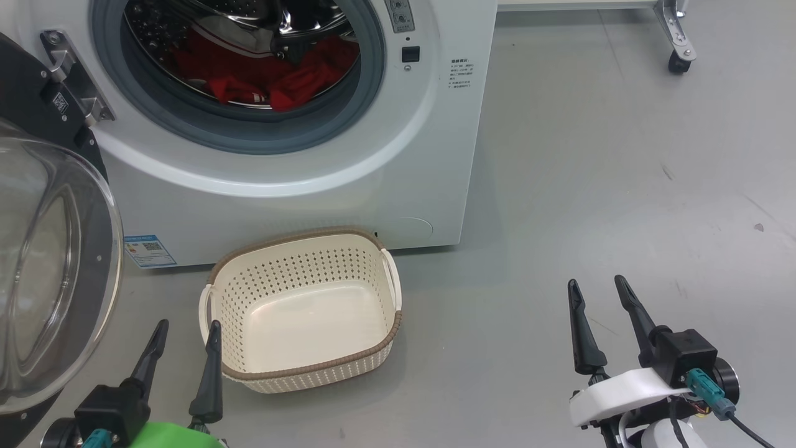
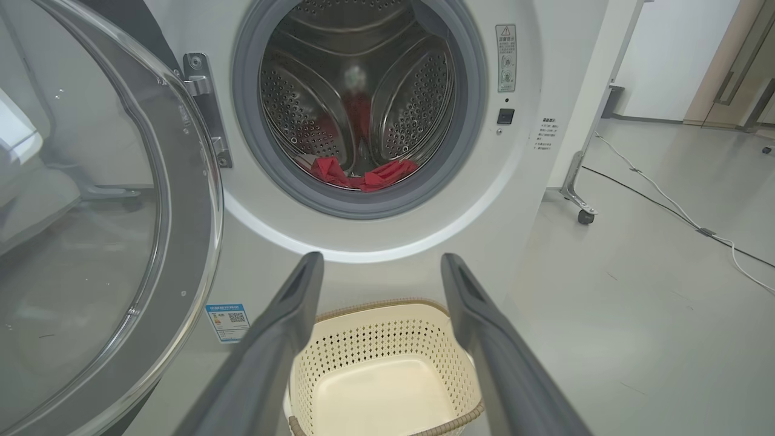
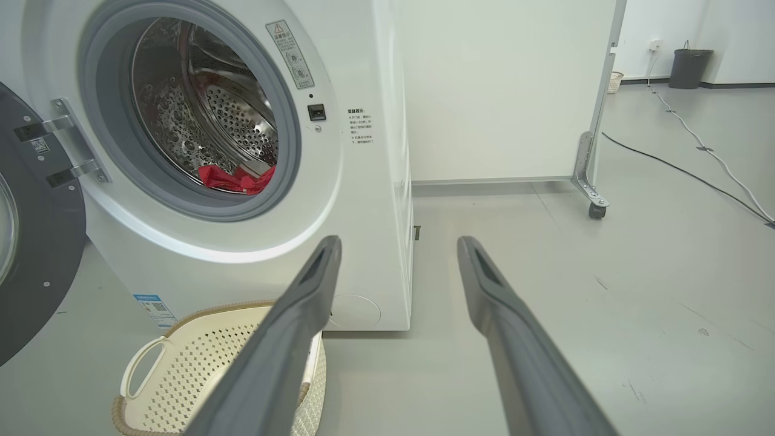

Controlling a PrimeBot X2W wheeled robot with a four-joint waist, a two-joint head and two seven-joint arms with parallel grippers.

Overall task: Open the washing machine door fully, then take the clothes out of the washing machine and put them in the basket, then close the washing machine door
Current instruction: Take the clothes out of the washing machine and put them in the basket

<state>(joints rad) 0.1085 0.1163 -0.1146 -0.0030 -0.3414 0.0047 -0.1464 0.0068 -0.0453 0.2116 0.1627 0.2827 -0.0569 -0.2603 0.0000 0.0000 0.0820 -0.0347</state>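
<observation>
The white washing machine (image 1: 373, 174) (image 2: 545, 72) (image 3: 369, 181) stands with its round door (image 1: 43, 261) (image 2: 103, 230) (image 3: 30, 230) swung out wide to the left. Red clothes (image 1: 267, 78) (image 2: 363, 172) (image 3: 236, 178) lie at the bottom of the steel drum. On the floor in front of the machine sits the cream basket (image 1: 305, 305) (image 2: 381, 369) (image 3: 200, 375), holding nothing. My left gripper (image 1: 188, 331) (image 2: 381, 266) is open just left of the basket. My right gripper (image 1: 597, 285) (image 3: 396, 248) is open over bare floor, well right of the basket.
Grey floor (image 1: 622, 186) stretches to the right of the machine. A white panel on a castor (image 1: 678, 59) (image 3: 596, 209) stands behind it. Cables (image 3: 696, 175) run across the floor further right, and a dark bin (image 3: 690, 68) stands by the far wall.
</observation>
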